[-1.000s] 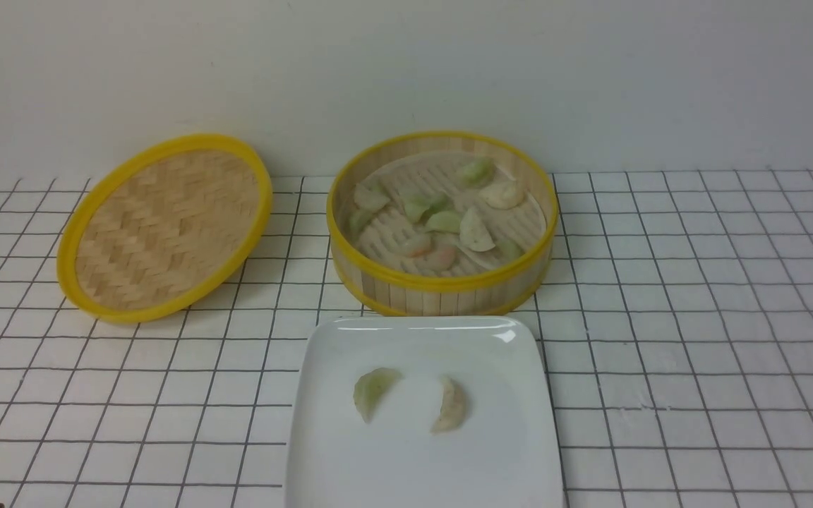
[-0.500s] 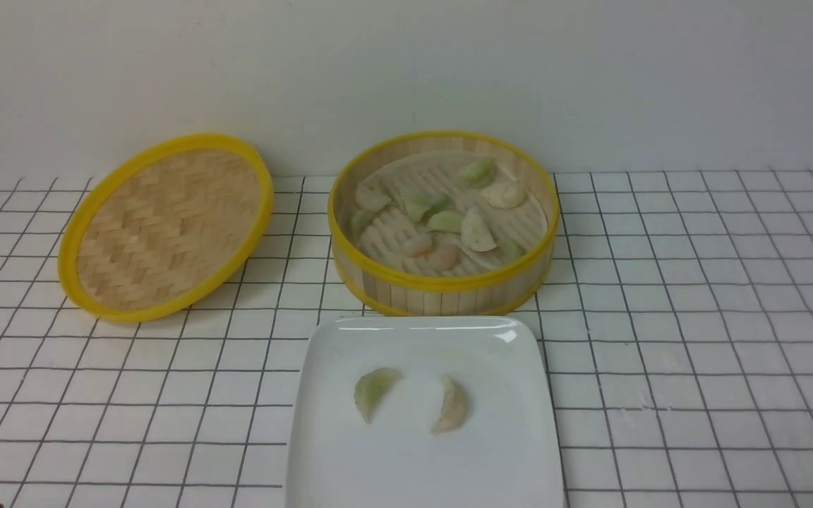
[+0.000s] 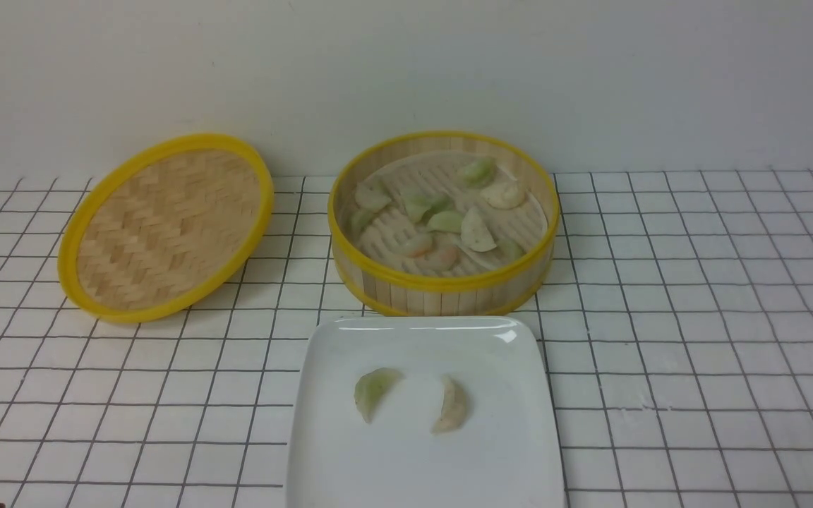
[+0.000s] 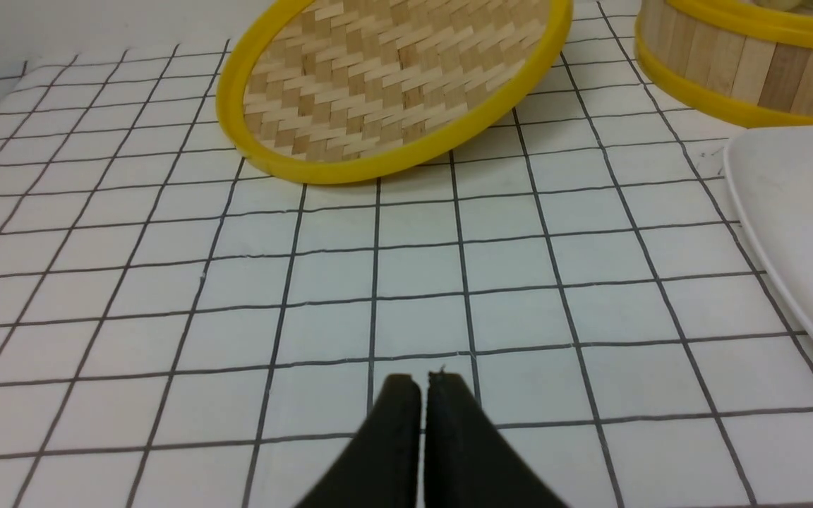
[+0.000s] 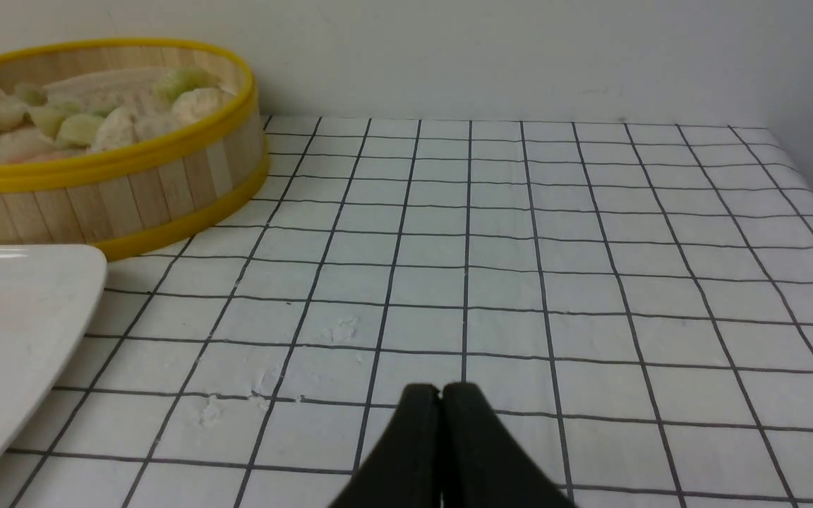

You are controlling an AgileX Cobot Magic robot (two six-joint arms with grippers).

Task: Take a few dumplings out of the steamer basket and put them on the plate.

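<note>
The steamer basket (image 3: 442,286) stands at the back centre and holds several dumplings (image 3: 477,229). It also shows in the left wrist view (image 4: 745,67) and the right wrist view (image 5: 110,190). The white plate (image 3: 420,335) lies in front of it with a green dumpling (image 3: 372,389) and a cream-pink dumpling (image 3: 452,405). My left gripper (image 4: 423,384) is shut and empty above the checked cloth, left of the plate (image 4: 795,204). My right gripper (image 5: 440,391) is shut and empty above the cloth, right of the plate (image 5: 11,317). Neither gripper shows in the front view.
The flat woven lid (image 3: 166,226) with a yellow rim leans to the left of the basket; it also shows in the left wrist view (image 4: 392,77). A pale wall runs behind the table. The cloth shows small wrinkles (image 5: 265,381) near my right gripper.
</note>
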